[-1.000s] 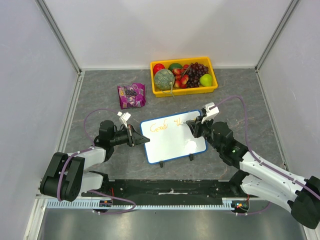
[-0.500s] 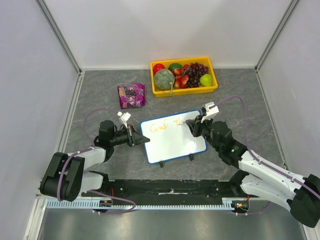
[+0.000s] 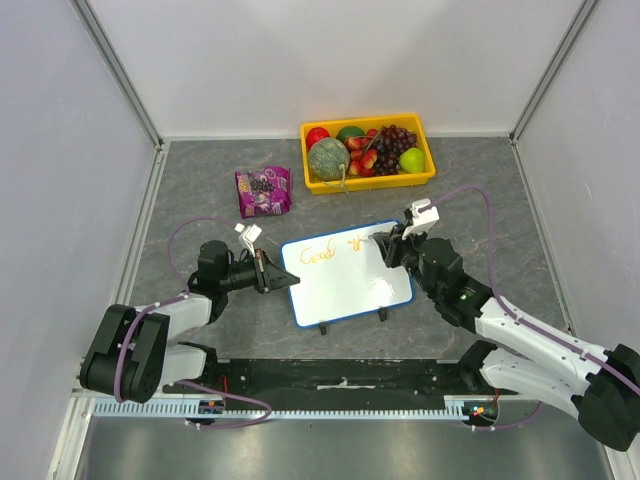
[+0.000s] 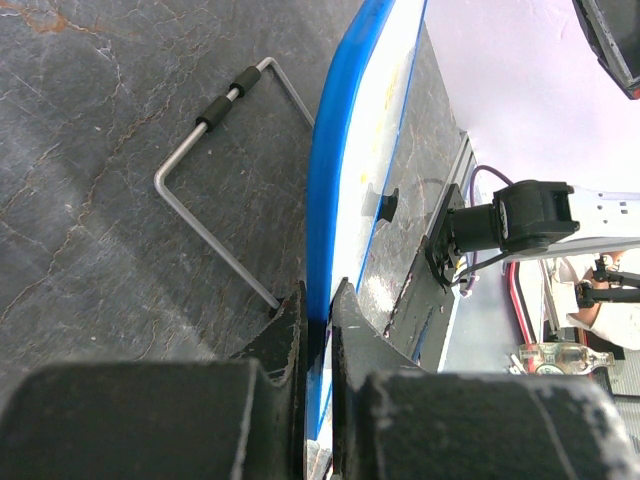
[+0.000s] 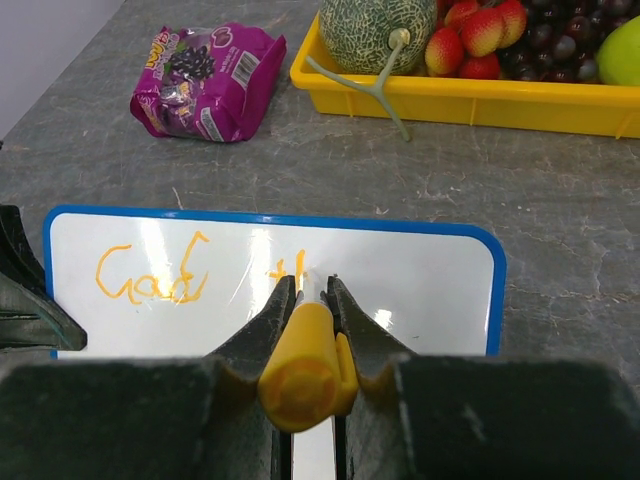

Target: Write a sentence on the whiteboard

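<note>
Both clamped: left gripper [image 4: 315,300] on the rim of a likely light, stiff whiteboard [image 3: 350,285], right gripper [image 5: 311,285] around a slick-looking marker [image 5: 300,375]

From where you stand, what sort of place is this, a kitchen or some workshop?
Probably a robot test cell: a grey table boxed in by white panels, a left arm and right arm bolted at its near edge, and props laid out, a whiteboard and a yellow tray of fruit.
</note>
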Controlling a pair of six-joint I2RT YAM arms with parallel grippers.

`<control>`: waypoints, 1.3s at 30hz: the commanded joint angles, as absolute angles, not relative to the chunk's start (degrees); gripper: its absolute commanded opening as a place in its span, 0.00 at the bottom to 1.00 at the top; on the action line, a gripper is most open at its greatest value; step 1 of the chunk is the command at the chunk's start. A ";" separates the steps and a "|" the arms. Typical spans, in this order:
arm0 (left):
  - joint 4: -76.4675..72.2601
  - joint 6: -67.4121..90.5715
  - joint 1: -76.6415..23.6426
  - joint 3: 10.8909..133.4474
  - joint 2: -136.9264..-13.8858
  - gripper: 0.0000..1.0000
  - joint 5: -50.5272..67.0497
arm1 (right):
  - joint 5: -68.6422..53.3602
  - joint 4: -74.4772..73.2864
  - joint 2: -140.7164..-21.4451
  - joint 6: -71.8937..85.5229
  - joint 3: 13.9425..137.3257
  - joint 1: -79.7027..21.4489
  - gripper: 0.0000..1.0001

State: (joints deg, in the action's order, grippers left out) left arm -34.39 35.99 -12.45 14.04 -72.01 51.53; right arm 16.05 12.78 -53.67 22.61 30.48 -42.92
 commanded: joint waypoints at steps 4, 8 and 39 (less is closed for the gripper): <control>-29.97 33.22 -11.87 13.97 -73.74 0.02 42.01 | 20.22 9.49 -53.26 20.65 31.73 -42.63 0.00; -29.97 33.31 -11.95 13.97 -73.65 0.02 42.01 | 18.81 8.62 -52.65 20.74 30.76 -42.63 0.00; -29.88 33.31 -11.87 14.06 -73.83 0.02 42.01 | 19.16 8.70 -48.34 21.19 34.10 -42.63 0.00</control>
